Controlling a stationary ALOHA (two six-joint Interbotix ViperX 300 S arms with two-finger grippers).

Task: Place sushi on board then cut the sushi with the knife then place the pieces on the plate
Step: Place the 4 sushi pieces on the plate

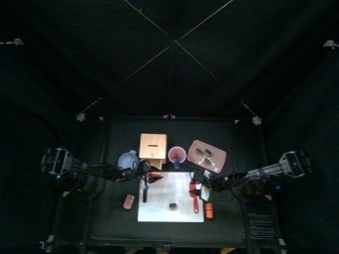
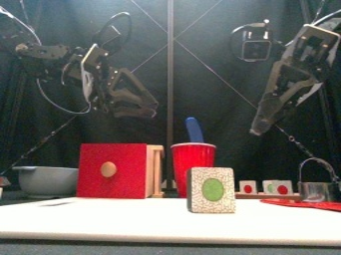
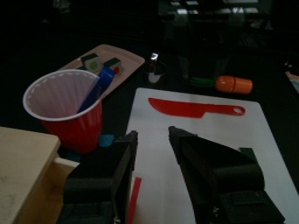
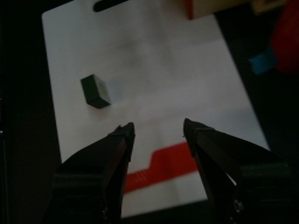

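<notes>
Right wrist view: rt hand spread wide, empty, above board.

Dim booth, its black curtains soaking up the light, where the white cutting board glows brightest and shadows fall soft.

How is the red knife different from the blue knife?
The red knife lies flat on the white cutting board; the blue knife stands in the red cup. The red knife shows whole; the blue knife's lower part hides inside the cup. Both are toy knives.
</notes>
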